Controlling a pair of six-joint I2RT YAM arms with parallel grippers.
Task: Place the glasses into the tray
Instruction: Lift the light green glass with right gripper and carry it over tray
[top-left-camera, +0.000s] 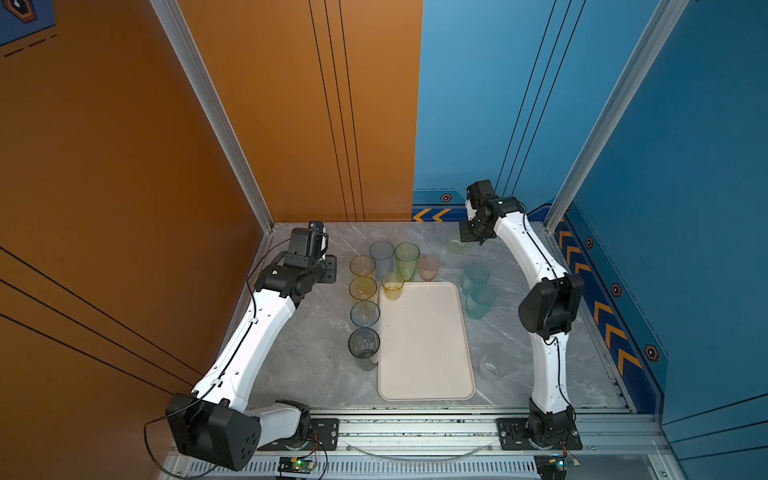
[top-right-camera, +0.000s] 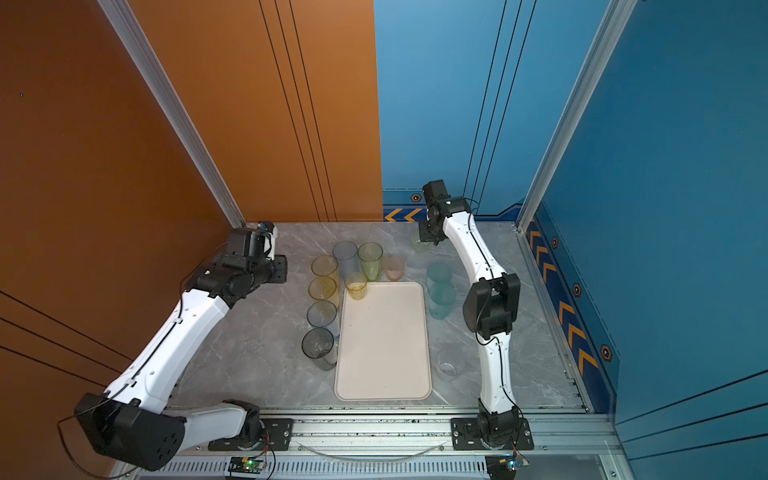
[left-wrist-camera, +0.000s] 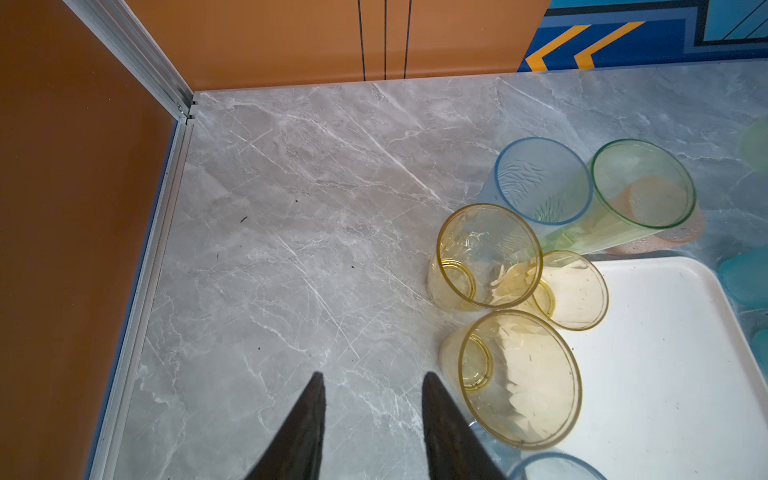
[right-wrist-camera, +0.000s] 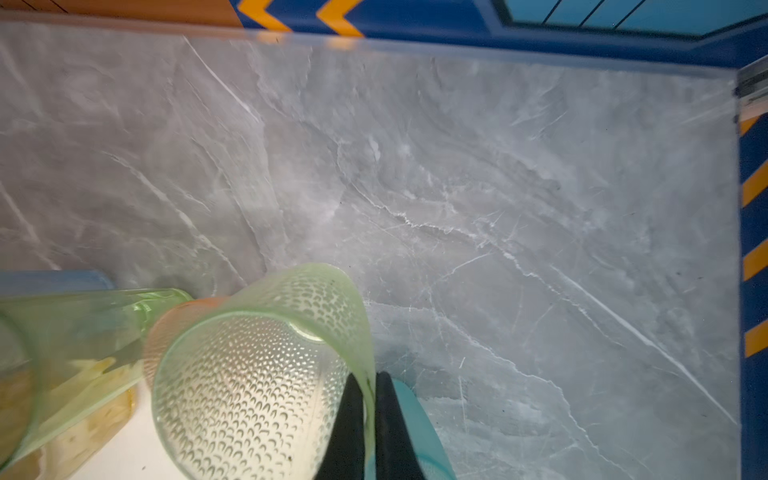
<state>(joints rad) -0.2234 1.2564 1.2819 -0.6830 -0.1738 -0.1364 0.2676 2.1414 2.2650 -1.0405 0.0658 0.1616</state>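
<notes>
The right gripper (right-wrist-camera: 368, 376) is pinching the wall of the pale green dimpled tumbler (right-wrist-camera: 257, 374), which is held up in the air behind the cream tray (top-left-camera: 424, 353). The left gripper (left-wrist-camera: 372, 376) is hovering partly open and empty over the marble tabletop (left-wrist-camera: 291, 208), beside the yellow tumblers (left-wrist-camera: 486, 257).

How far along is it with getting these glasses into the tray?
Barely started. One small yellow glass seems to stand in the far corner of the tray. The right gripper is shut on the rim of a pale green glass; the left gripper is open and empty. Ten others, like the grey glass and a teal glass, stand on the table outside it.
</notes>
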